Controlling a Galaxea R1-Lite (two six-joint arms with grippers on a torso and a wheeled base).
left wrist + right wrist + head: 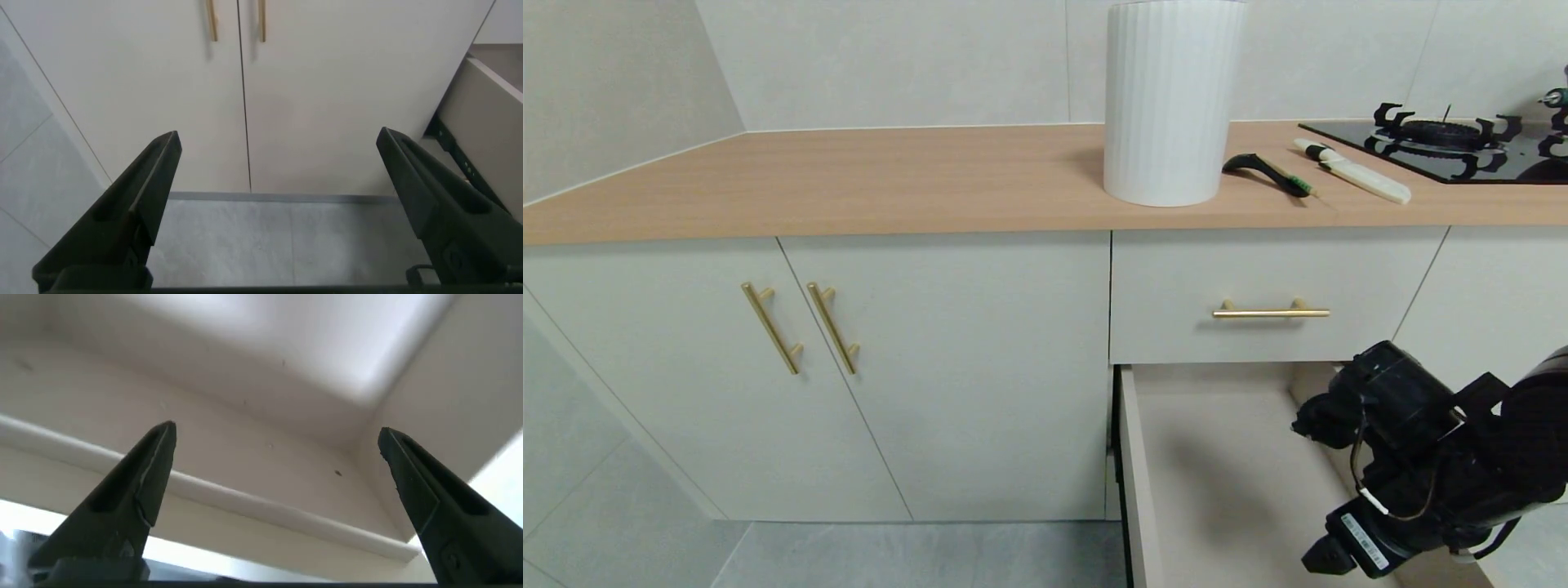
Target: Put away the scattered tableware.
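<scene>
1. Stretching from the left wall corner to the right end, the wooden worktop (890, 175) carries all the tableware.
2. Below it, the two cabinet doors (947, 367) sit shut, their brass handles side by side.
3. Over to the lower drawer (1225, 457): it stands pulled out, right under the closed upper drawer (1270, 278).
4. A tall white ribbed canister (1172, 98) stands upright, right of the worktop's middle and close to its front edge.
5. The black hob (1445, 147) is set into the worktop's far right corner.
6. The right gripper (276, 431) hangs over the pulled-out drawer, its fingers (131, 498) spread well apart with only the drawer's inner corner between them.
7. The left gripper (278, 135) sits low, facing the cabinet doors and the floor tiles, its fingers (147, 196) likewise spread wide.
8. The white knife (1356, 171) lies flat on the worktop, between the peeler and the hob's front left corner.
9. The black-handled peeler (1266, 173) lies just right of the canister, near the front edge and apart from the knife.
</scene>
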